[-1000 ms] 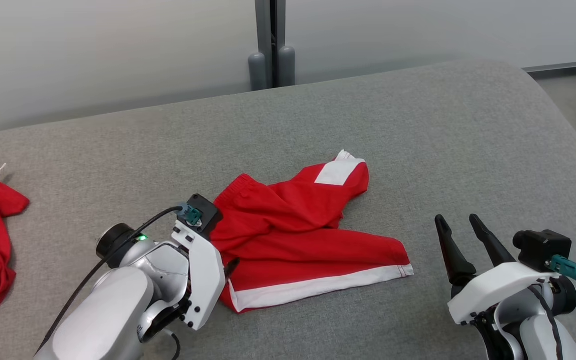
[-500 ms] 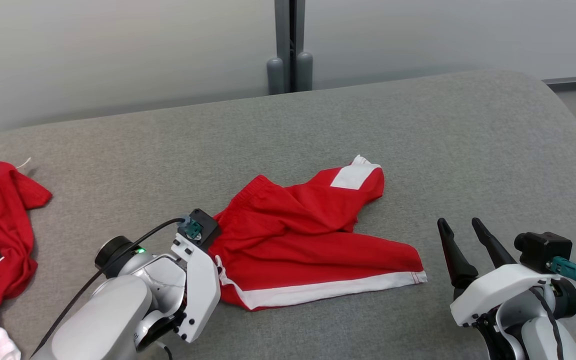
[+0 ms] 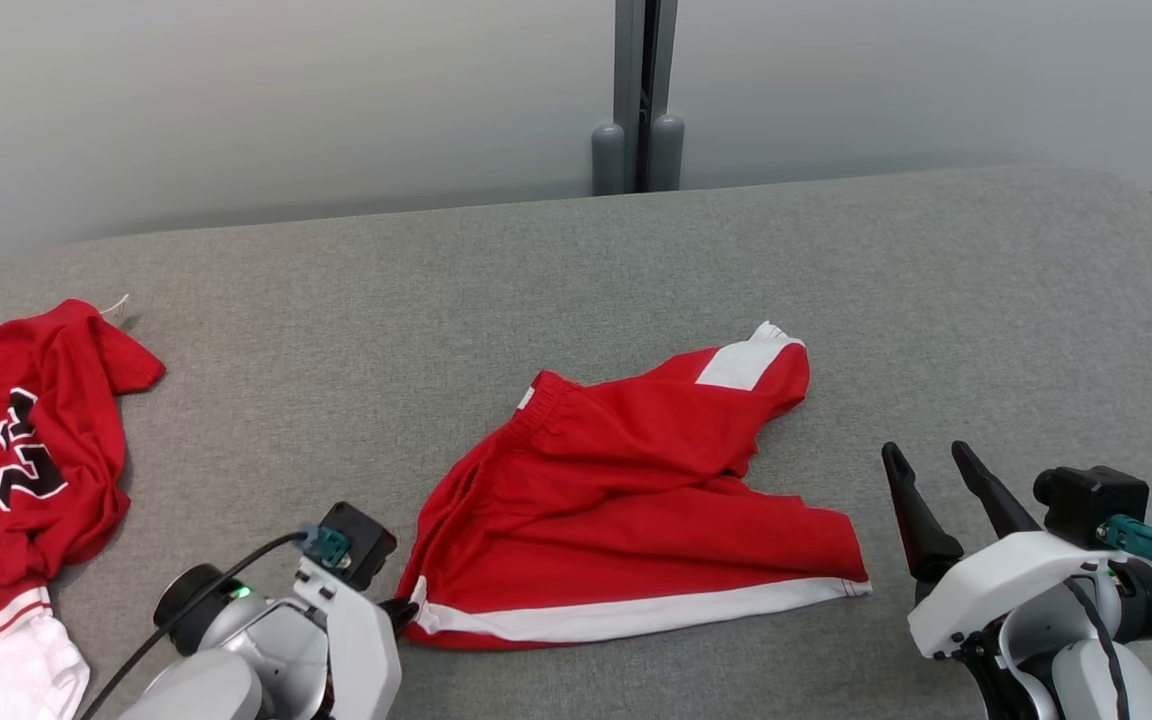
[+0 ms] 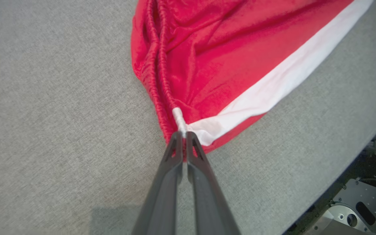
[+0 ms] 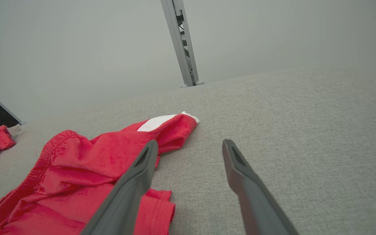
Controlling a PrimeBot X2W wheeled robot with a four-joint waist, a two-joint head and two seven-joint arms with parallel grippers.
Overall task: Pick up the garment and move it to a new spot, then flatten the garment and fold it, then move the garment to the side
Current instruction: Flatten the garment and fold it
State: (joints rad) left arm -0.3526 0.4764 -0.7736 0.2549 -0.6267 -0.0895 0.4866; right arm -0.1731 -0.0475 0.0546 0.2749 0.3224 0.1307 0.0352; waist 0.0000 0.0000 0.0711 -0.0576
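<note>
Head high, wrists seemingly low; common garment (image 3: 626,520)

Likely robotics lab or test room. Signs: plain frosted partition wall (image 3: 236,100) split by grey metal post (image 3: 644,90); wide table (image 3: 986,300) covered in plain grey cloth; machined metal base plate (image 4: 361,202) with bolts beside table edge.

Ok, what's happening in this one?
The robot's left pincer is shut on the waistband corner of the red shorts, which lie rumpled on the grey padded surface. Its right pincer is open beside the shorts' hem, holding nothing. A red jersey lies apart at the robot's far left.
</note>
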